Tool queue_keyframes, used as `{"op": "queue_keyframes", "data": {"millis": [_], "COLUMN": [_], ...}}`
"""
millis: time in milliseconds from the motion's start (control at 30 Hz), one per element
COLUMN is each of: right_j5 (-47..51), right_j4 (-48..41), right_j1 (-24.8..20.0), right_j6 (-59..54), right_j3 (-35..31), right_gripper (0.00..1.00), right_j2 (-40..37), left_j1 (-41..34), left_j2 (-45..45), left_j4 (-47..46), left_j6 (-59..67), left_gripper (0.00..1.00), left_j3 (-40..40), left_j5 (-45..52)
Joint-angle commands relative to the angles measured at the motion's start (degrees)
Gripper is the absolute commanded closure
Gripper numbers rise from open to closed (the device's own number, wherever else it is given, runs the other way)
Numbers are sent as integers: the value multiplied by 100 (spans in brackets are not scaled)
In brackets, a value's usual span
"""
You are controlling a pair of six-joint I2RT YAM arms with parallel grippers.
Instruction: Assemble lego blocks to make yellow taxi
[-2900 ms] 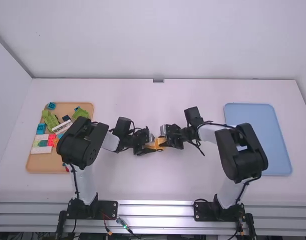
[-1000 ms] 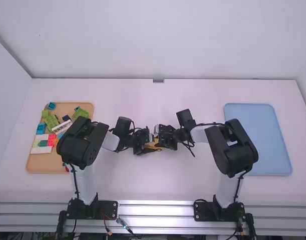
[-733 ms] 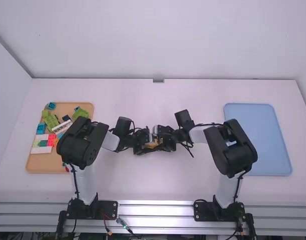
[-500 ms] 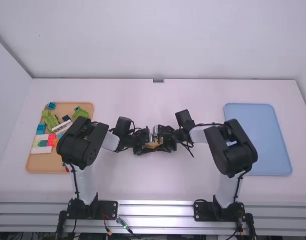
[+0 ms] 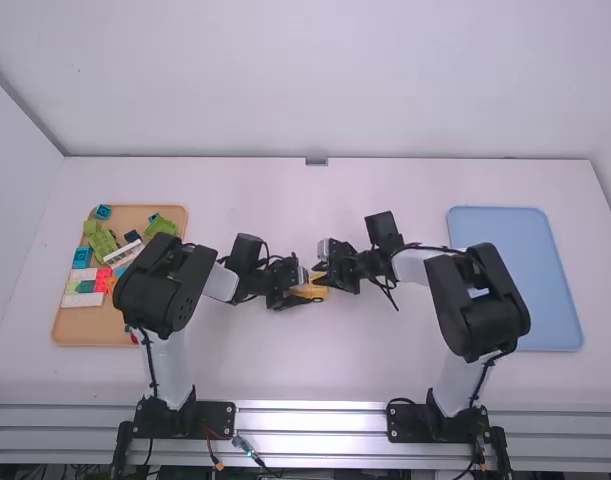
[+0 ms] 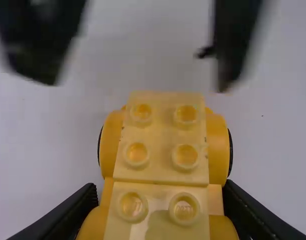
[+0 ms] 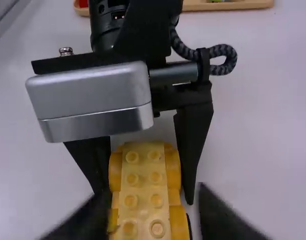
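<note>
Backed away from the yellow brick car [image 6: 165, 155] since half a second ago, the right claw [image 5: 321, 274] now leaves more of it in view; the left claw [image 5: 305, 293] and its arm keep their place. The left claw is closed on the car, one finger against each side. The right claw is partly open, narrower than the car, its fingertips near the car's end farther from the left claw, with nothing gripped. Pale studded bricks run along the car's top, with rounded yellow pieces at both sides. Whether the car touches the desk [image 5: 285, 360] I cannot tell. Well left of the car lies a tan tray [image 5: 85, 325] with green blocks [image 5: 102, 240] and a white block [image 5: 124, 252]; well right of it, a blue tray [image 5: 515, 260].
</note>
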Motion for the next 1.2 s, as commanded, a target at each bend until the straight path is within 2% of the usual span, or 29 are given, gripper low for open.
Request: {"op": "queue_keyframes", "data": {"millis": [0, 133, 367, 667, 867, 1033, 1167], "right_j5": [-11, 404, 664, 970, 1294, 1137, 804], "right_j4": [-114, -319, 175, -343, 179, 155, 118], "right_j1": [-11, 173, 284, 289, 321, 319, 236], "right_j6": [-133, -192, 328, 151, 584, 490, 341], "right_j3": [4, -2, -2, -9, -142, -103, 184], "right_gripper": [100, 100, 100, 100, 100, 100, 100], "right_j2": [-138, -59, 437, 566, 870, 841, 695], "left_j1": [20, 17, 20, 17, 20, 15, 15], "left_j2": [48, 48, 48, 48, 48, 48, 48], "left_j4": [-85, -63, -101, -98, -83, -83, -85], "left_j6": [26, 24, 24, 2, -15, -15, -15], "left_gripper": [46, 50, 47, 46, 45, 44, 43], "left_j3": [46, 39, 39, 55, 68, 81, 83], "left_j5": [-81, -175, -210, -210, -208, -205, -208]}}
